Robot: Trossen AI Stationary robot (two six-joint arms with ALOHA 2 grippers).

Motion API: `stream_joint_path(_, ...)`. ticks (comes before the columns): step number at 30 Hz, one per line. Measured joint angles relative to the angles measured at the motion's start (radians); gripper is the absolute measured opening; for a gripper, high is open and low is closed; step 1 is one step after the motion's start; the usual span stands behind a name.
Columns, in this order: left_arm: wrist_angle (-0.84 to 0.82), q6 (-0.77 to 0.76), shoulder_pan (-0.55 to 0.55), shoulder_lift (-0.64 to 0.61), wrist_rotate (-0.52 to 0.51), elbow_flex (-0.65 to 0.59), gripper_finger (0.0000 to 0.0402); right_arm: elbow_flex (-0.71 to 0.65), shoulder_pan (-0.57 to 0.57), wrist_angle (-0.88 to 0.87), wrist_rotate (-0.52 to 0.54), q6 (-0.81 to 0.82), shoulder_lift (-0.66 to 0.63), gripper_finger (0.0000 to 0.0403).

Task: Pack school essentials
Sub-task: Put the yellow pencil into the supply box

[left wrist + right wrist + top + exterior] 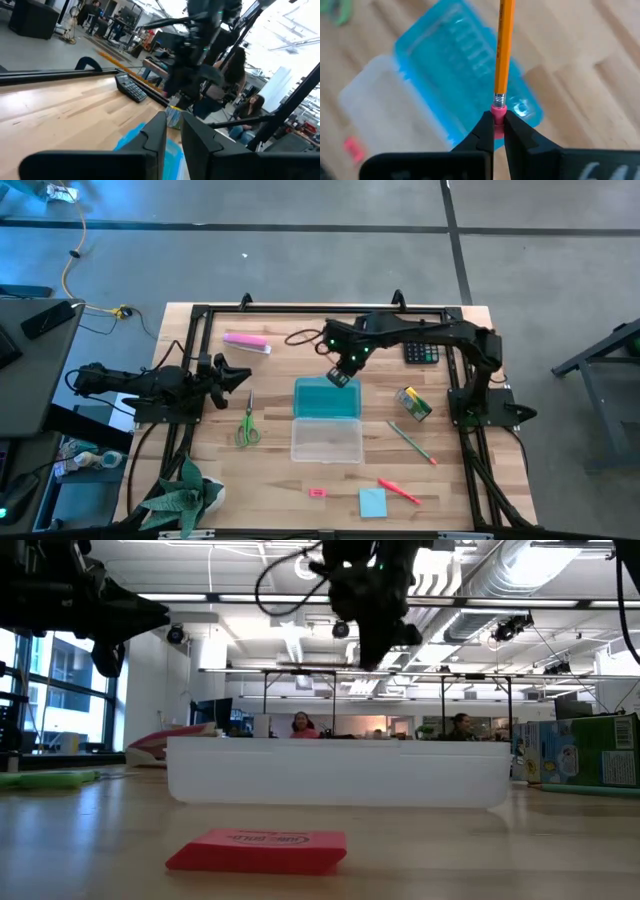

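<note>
Right wrist view: right end effector point(494, 131) clamped the orange pencil point(502, 55) by its eraser end, above the open case point(327, 398) at desk centre. Step: placing. Next: lower, release. Left end effector point(232, 375) waited at 9 o'clock, fingers nearly together.

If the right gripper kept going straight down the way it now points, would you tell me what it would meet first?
Most likely the blue half of the open case. The right gripper holds the orange pencil by its eraser end, sticking out sideways, so the pencil tip would not touch first; the height above it is unclear.
</note>
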Motion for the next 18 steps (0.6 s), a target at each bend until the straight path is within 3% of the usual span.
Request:
stream_joint_path(6,-0.005,0.000,0.000,0.000,0.000,0.000,0.0078,0.000,0.099,-0.002,-0.090,-0.066,-0.005,0.0007)
stream_joint_path(18,-0.005,-0.105,0.000,0.000,-0.032,0.000,0.0178,0.000,0.256,-0.002,-0.114,-0.341,-0.005,0.0007)
